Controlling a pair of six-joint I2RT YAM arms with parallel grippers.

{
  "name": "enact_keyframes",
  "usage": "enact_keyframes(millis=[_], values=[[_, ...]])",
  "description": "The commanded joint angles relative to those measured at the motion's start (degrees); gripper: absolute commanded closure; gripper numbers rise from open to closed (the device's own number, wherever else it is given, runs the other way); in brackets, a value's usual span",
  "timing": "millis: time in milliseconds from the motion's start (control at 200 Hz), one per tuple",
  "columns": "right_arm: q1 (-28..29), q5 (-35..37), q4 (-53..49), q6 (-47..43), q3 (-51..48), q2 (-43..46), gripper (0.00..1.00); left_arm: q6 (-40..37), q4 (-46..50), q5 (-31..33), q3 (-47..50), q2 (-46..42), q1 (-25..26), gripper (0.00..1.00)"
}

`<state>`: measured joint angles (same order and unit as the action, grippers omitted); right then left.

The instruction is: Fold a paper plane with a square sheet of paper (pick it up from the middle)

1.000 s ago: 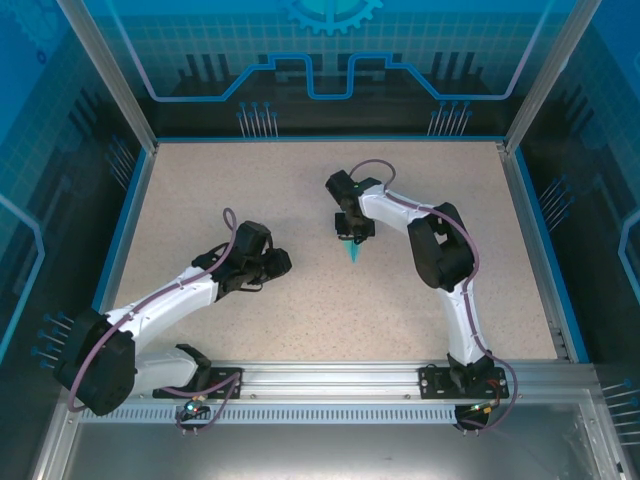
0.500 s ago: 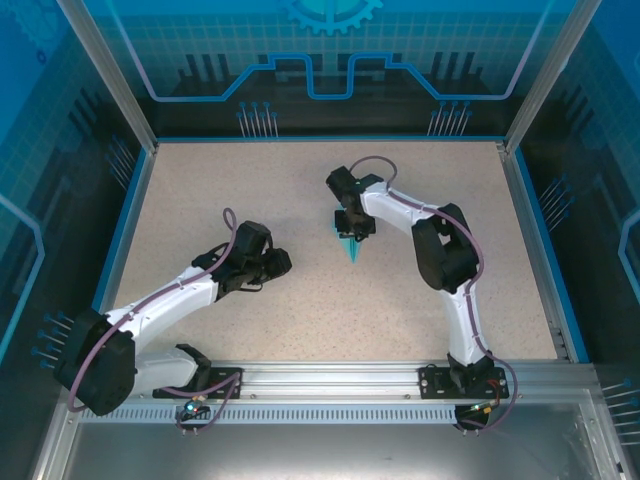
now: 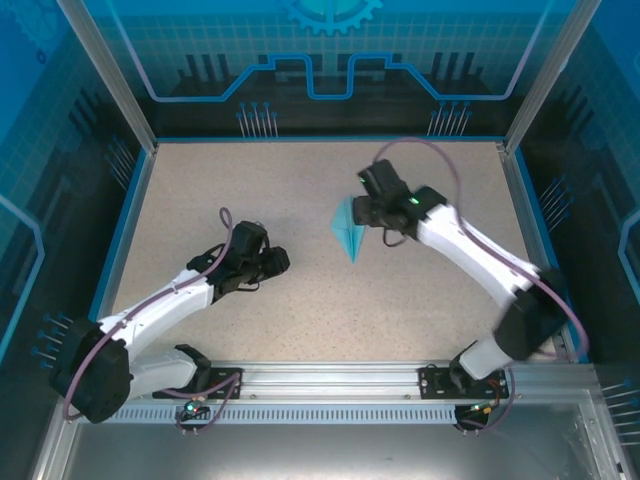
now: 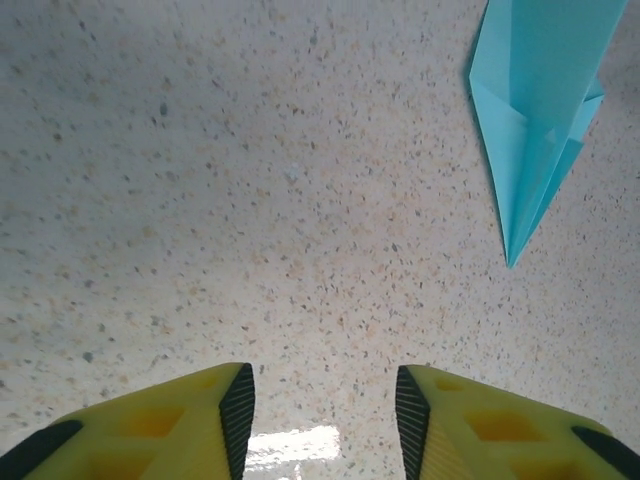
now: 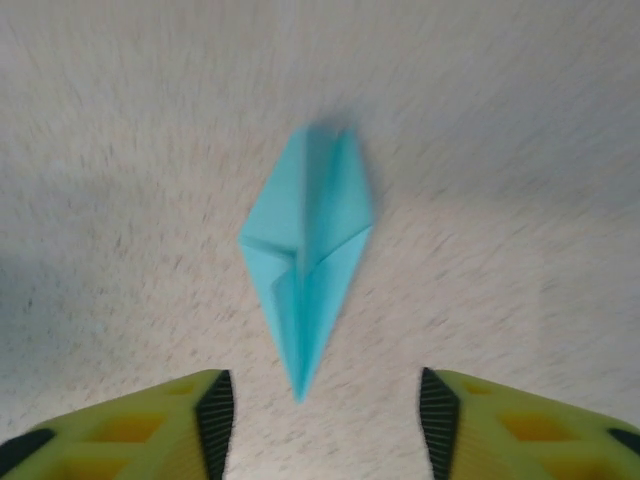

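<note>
The paper plane (image 3: 349,232) is a narrow cyan-blue dart with a centre ridge. It lies free on the speckled table, its tip pointing toward the near edge. My right gripper (image 3: 366,214) hovers just to its right, open. In the right wrist view the plane (image 5: 308,260) lies ahead of the open gripper (image 5: 325,420), touching neither of the fingers (image 5: 215,415). My left gripper (image 3: 277,262) is open over bare table, well left of the plane. In the left wrist view the plane (image 4: 535,110) sits at the upper right, far from the open gripper (image 4: 322,420).
A raised blue rim (image 3: 122,235) borders the speckled table (image 3: 250,190). Aluminium frame posts (image 3: 540,85) stand at the far corners and a rail (image 3: 330,375) runs along the near edge by the arm bases.
My right gripper has opened, let go of the plane and swung back to the right. The plane now lies spread wider on the table. The left arm has barely moved.
</note>
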<state>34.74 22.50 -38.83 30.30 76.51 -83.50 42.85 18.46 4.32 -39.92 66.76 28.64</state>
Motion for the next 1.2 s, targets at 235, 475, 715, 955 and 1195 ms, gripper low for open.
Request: enact_keyframes(millis=[235, 475, 715, 955, 1195], values=[[-9.72, 23.7, 21.26, -11.84, -30.66, 24.9, 0.04, -10.31, 6.16, 24.33, -0.17, -8.58, -5.05, 0.09], [-21.14, 7.79, 42.49, -22.33, -48.13, 24.86, 0.0, -15.55, 2.2, 32.77, 2.32, -10.22, -15.04, 0.01], [-27.2, -2.76, 61.76, -23.28, -55.56, 19.38, 0.01, -21.66, -17.58, 32.18, 10.63, -9.91, -21.17, 0.02], [-28.53, -7.46, 74.63, -27.39, -53.53, 8.27, 0.02, -29.54, -32.19, 28.62, 11.1, 4.89, -21.17, 0.01], [-29.23, -12.46, 92.39, -30.76, -57.9, -1.57, 0.02, -40.64, -55.55, 23.45, 15.58, 12.09, -21.34, 0.01]])
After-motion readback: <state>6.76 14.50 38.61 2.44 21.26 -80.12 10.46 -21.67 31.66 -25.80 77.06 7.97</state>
